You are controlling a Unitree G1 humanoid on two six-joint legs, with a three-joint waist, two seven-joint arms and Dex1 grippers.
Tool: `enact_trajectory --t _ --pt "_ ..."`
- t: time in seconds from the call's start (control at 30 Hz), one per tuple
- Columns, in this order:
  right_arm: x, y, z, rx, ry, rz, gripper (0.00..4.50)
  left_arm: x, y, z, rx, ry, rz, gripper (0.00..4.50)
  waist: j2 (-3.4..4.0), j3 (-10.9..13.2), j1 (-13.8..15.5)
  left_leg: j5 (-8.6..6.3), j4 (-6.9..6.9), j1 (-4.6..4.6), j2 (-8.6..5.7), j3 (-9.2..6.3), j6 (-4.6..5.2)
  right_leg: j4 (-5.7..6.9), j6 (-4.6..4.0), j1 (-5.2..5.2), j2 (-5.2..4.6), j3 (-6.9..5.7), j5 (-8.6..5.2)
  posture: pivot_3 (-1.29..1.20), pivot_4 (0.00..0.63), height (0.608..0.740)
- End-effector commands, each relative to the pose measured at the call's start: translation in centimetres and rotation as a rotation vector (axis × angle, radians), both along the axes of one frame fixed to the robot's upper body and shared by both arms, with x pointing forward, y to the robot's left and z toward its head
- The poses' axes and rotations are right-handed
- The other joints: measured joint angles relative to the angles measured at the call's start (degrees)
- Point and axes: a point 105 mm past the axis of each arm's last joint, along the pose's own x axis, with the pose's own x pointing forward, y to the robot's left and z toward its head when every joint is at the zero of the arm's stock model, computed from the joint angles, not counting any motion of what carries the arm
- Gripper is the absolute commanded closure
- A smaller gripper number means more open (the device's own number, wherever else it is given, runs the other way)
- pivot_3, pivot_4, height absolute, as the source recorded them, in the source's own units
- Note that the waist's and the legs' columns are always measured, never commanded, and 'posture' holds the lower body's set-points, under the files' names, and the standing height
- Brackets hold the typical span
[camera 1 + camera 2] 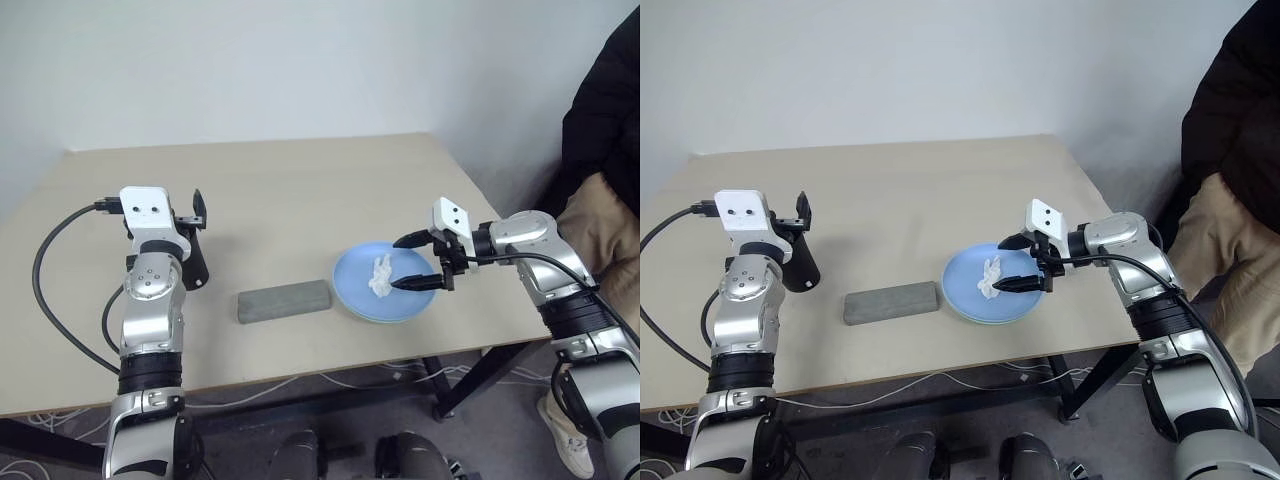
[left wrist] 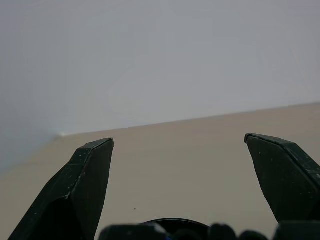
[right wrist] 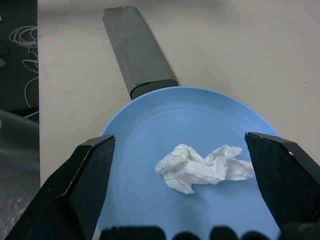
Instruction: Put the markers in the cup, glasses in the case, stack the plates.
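- The left gripper [image 1: 197, 212] stood fully open above the black cup [image 1: 196, 262], holding nothing; by my reading, the marker step was ending.
- The right gripper [image 1: 420, 262] hovered wide open and empty over the blue plate [image 1: 352, 282], which lay on a green edge (probably the second plate).
- The grey case [image 1: 284, 301] lay shut at nine o'clock from the plates.
- Next likely called for lifting the crumpled tissue [image 3: 202, 167].
- The cup's contents were hidden; whether the glasses were inside the case couldn't be told.

Left gripper [image 1: 199, 218] fingers spread; right gripper [image 1: 418, 262] likewise.
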Motion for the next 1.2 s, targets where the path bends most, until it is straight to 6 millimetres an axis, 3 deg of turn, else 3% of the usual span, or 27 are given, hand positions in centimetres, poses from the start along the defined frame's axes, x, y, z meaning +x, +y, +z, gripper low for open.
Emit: enact_trajectory --t 0.03,0.3,0.43,0.57,0.7,0.8,1.0,1.2 --pt "0.1 0.2 1.9 0.024 -0.064 0.011 0.00 -0.8 -0.9 2.6 0.046 -0.047 -0.098 0.03 0.00 0.00 -0.01 0.00 0.00 0.00 0.00 0.01 0.00 0.00 0.00 -0.01 0.00 0.00 0.00 0.00 0.000 0.701" --pt "0.1 0.2 1.8 0.025 -0.061 0.010 0.00 -3.3 1.0 5.8 0.044 -0.068 -0.161 0.03 0.02 0.01 -0.03 0.00 0.00 0.01 0.04 0.00 -0.01 0.00 -0.02 -0.03 0.03 0.00 -0.01 0.00 0.000 0.701" --pt "0.2 0.2 1.9 0.022 -0.062 0.015 0.00 -4.8 1.1 7.9 0.036 -0.084 -0.231 0.03 0.02 0.01 -0.01 0.00 0.00 0.01 0.04 0.00 -0.01 -0.01 -0.02 -0.02 0.02 0.01 -0.01 0.00 0.000 0.701" --pt "0.3 -0.2 2.1 0.016 -0.062 0.012 0.00 -7.1 1.4 8.3 0.069 -0.015 -0.332 0.03 0.07 0.04 -0.13 -0.03 -0.01 0.00 0.02 0.03 0.02 -0.04 -0.02 -0.04 0.01 0.05 -0.02 0.00 0.000 0.701" --pt "0.7 -1.5 2.1 0.011 -0.053 -0.030 0.00 -11.1 2.4 8.0 0.039 0.114 -0.486 0.03 0.13 0.09 -0.58 -0.07 -0.04 0.01 0.09 0.13 -0.01 -0.05 -0.12 -0.13 0.04 0.09 -0.08 0.00 0.000 0.701" --pt "0.7 -2.2 2.0 0.005 -0.045 -0.048 0.00 -13.0 2.9 6.9 0.006 0.254 -0.551 0.03 0.27 0.18 -0.47 -0.07 -0.05 0.04 0.13 0.09 -0.02 -0.07 -0.15 -0.18 0.05 0.05 -0.10 0.00 0.000 0.701" --pt "1.0 -2.7 1.9 0.008 -0.038 -0.081 0.00 -15.0 2.3 4.2 -0.054 0.466 -0.670 0.03 0.74 0.44 -0.05 -0.06 -0.05 0.01 0.23 0.04 -0.02 -0.36 -0.16 -0.15 -0.01 -0.14 -0.11 0.00 0.000 0.701" --pt "0.5 -3.1 1.6 0.007 -0.023 -0.095 0.00 -15.6 2.8 2.5 -0.104 0.513 -0.672 0.03 0.83 0.47 -0.11 -0.06 -0.23 0.02 0.37 0.10 -0.02 -0.76 -0.15 -0.16 0.04 -0.27 -0.10 0.00 0.000 0.701"
